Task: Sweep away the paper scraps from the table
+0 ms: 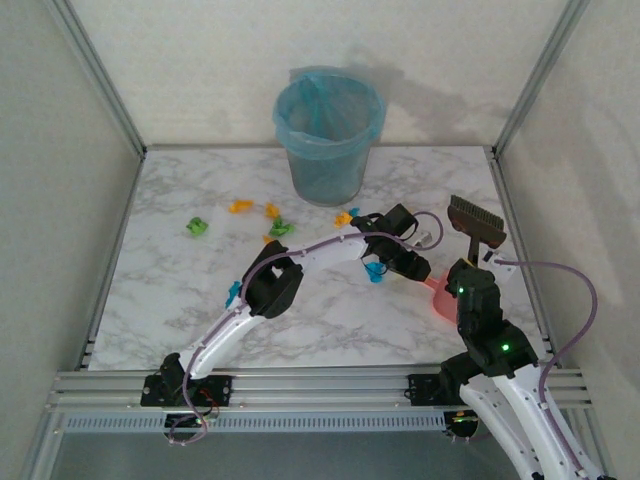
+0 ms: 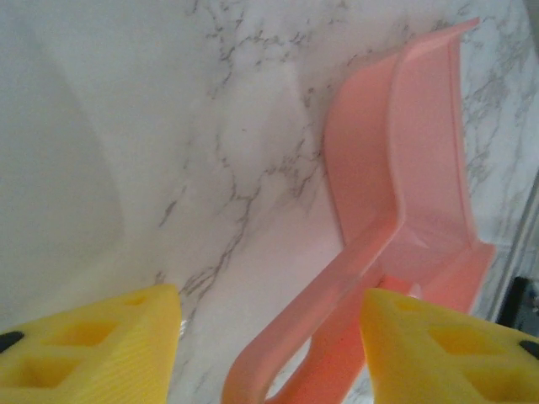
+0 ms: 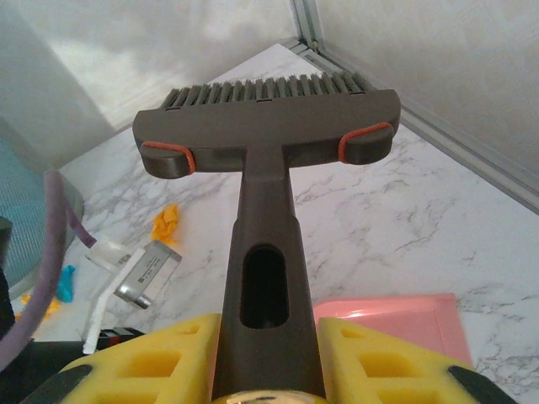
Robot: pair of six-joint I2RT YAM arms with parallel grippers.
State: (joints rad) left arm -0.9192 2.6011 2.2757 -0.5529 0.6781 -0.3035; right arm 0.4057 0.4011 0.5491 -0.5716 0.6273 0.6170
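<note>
Reaching across the table point(image 1: 170, 290), the left end effector point(image 1: 425, 272) meets the pink dustpan point(image 1: 440, 300); paper scraps point(image 1: 197, 227) lie mid-table. Its wrist view shows pads point(image 2: 126, 337) straddling the handle point(image 2: 295, 345), not clamped. The right end effector point(image 3: 269, 324) grips the brush point(image 3: 265, 139) raised, likely awaiting the pink dustpan.

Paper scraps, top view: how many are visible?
7 scraps clear: two green, three orange near the bin; two blue beside the left arm. More may hide under it.

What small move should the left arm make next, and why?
Probably close the left gripper on the handle of the pink plastic dustpan: it lies between the yellow fingers, with a gap showing beside one. The right gripper holds the dark grey brush.
</note>
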